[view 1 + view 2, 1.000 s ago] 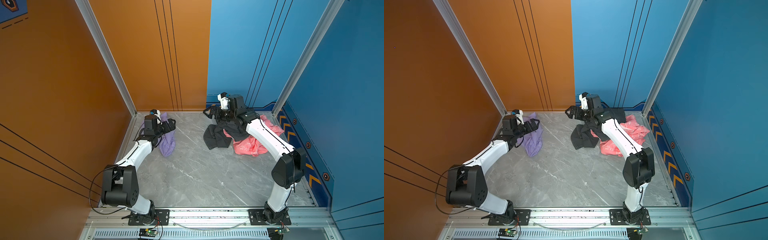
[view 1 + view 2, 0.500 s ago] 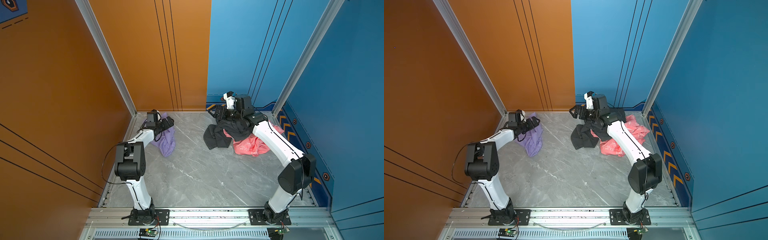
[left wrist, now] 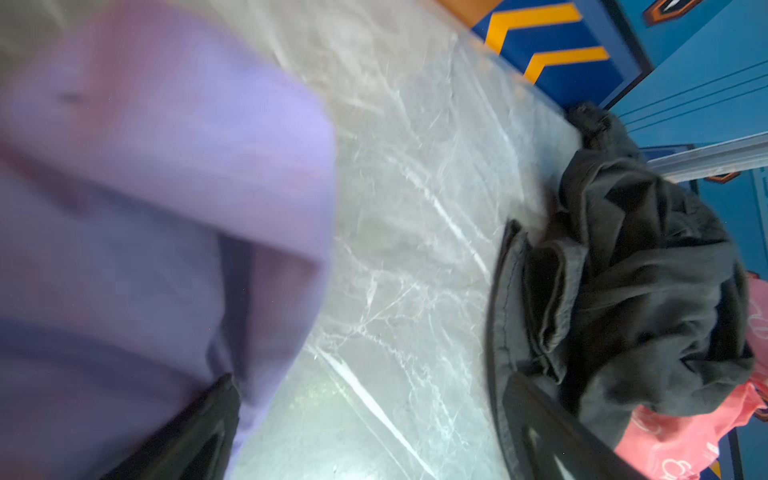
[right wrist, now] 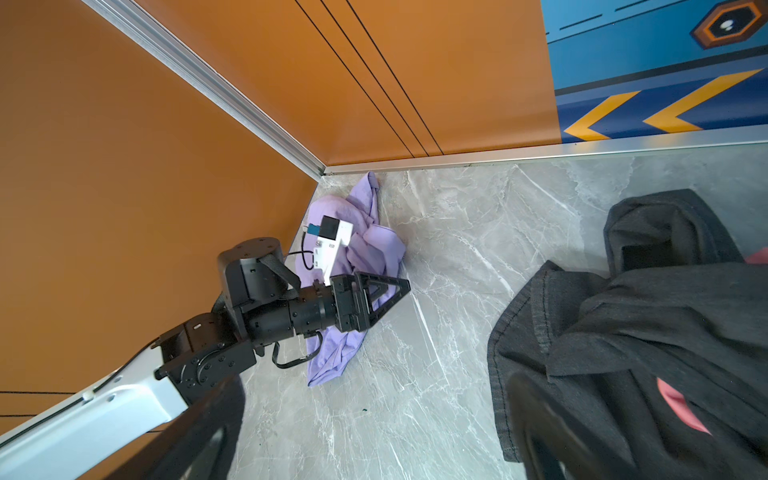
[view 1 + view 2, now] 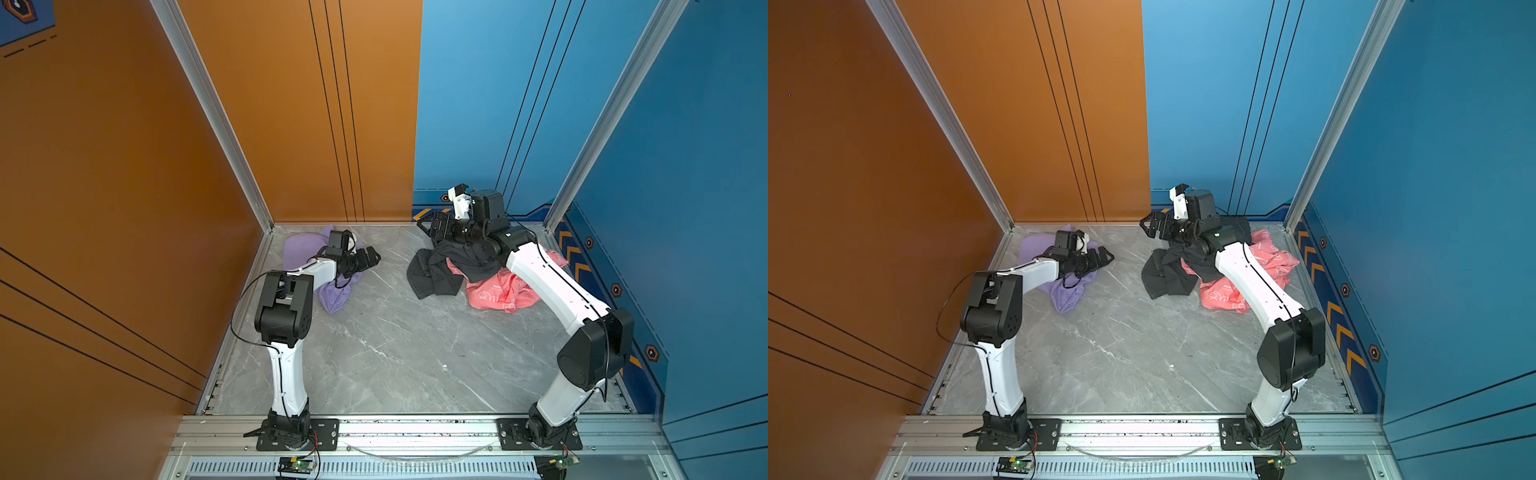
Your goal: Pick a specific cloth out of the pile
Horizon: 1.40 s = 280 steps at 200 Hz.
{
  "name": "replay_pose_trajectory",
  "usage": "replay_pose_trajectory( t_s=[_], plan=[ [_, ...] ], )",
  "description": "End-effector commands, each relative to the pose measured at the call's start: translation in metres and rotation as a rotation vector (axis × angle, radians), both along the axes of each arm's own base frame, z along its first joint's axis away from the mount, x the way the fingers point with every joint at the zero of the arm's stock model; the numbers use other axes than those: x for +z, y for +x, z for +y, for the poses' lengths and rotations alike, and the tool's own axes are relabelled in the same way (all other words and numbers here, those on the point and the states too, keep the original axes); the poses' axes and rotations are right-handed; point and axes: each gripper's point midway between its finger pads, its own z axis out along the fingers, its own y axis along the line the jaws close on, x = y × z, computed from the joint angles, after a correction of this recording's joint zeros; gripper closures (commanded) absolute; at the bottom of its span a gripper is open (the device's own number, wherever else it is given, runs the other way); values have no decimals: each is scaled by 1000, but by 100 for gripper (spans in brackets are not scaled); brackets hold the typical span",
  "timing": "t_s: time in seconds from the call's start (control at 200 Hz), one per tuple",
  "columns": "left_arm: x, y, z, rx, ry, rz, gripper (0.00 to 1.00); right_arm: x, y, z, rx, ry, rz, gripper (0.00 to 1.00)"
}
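The marbled grey table [image 5: 395, 357] is shown from above in both top views. The cloth [image 5: 332, 296] (plain lavender, crumpled) is seen lying in the far left corner of the table, close to the orange wall [image 5: 124, 208] and well apart from the pile [image 5: 478, 282]. The pile is located at the far right and is made up of a dark grey garment [image 5: 436, 274] draped over a pink garment [image 5: 498, 293] with white line print. The left gripper [image 5: 371, 257] is positioned over the cloth's inner edge and is pointed toward the pile. Its jaws are spread wide, and in the left wrist view only bare table is seen between the fingers [image 3: 199, 424], with the cloth [image 3: 166, 166] blurred alongside one of them. Whether that finger touches the fabric cannot be told. The right gripper [image 5: 430, 226] is raised near the back wall, just beyond the far left edge of the dark grey garment — its jaws are likewise spread, and nothing is gripped between them.
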Motion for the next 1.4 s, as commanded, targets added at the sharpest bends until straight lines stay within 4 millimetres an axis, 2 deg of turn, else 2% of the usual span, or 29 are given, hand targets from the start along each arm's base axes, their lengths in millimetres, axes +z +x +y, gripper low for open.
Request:
replay_pose_trajectory(
  t_s=[0.0,0.07,0.15,0.275,0.39,0.496,0.556,0.631,0.701,0.816,0.831,1.001,1.116,1.256,1.396],
  plan=[
    [-5,-11,-2,-43,9,32,0,0,2,-6,-9,-19,-5,1],
    [7,-7,-1,-50,23,2,0,0,4,-5,-7,-18,-3,1],
    [32,0,2,-59,35,-50,0,1,6,-5,-5,-17,-8,1],
    [83,9,13,-46,66,-164,0,5,10,-9,-16,-26,-28,1],
    [135,6,27,-34,138,-302,1,12,14,-20,-40,-43,-59,1],
    [183,-5,44,5,191,-457,2,19,17,-39,-83,-81,-101,0],
    [204,-14,57,50,200,-529,2,23,17,-54,-126,-117,-129,0],
    [222,-28,76,109,228,-595,2,23,16,-78,-187,-163,-158,0],
    [230,-43,91,144,275,-638,2,23,12,-103,-252,-197,-180,0],
    [226,-68,113,180,378,-670,2,13,1,-147,-374,-246,-199,0],
    [214,-72,116,184,392,-646,2,11,0,-153,-392,-251,-202,0],
    [172,-105,147,279,479,-596,2,-28,-32,-226,-627,-360,-207,0],
    [134,-122,164,336,524,-533,2,-63,-59,-270,-774,-412,-179,0],
    [94,-136,181,396,573,-469,2,-100,-89,-303,-874,-461,-172,0],
    [73,-141,190,414,608,-459,2,-134,-109,-311,-860,-552,-200,0]
  ],
)
